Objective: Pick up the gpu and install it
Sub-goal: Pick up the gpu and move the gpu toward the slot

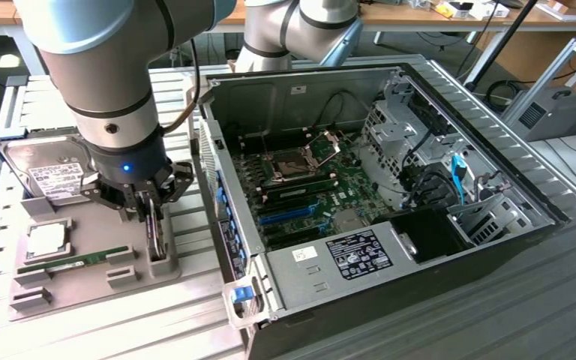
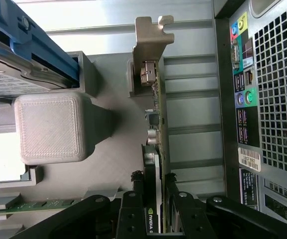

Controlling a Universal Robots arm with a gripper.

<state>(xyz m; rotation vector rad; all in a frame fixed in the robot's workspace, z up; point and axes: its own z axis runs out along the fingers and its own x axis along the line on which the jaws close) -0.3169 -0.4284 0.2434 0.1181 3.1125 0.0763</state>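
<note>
Jaws closed on upright gpu (image 2: pixel 159 149), Nvidia logo (image 2: pixel 151 215) showing, computer case (image 2: pixel 272 99) just beside

Bright, even light fills both views. In the exterior view soft highlights run down my arm (image 1: pixel 103 75), 1 blue lamp (image 1: pixel 123 166) glows above my gripper (image 1: pixel 147 212), and the inside of the computer case (image 1: pixel 258 97) lies in shade. In the wrist view the table (image 2: pixel 108 15) glares white beyond the gpu (image 2: pixel 158 99).

Silver-grey UR arm (image 1: pixel 103 75) w/ pale-blue joint caps (image 1: pixel 220 7), black cable (image 1: pixel 192 84), black gripper (image 1: pixel 148 214) w/ blue LED (image 1: pixel 121 166).
</note>
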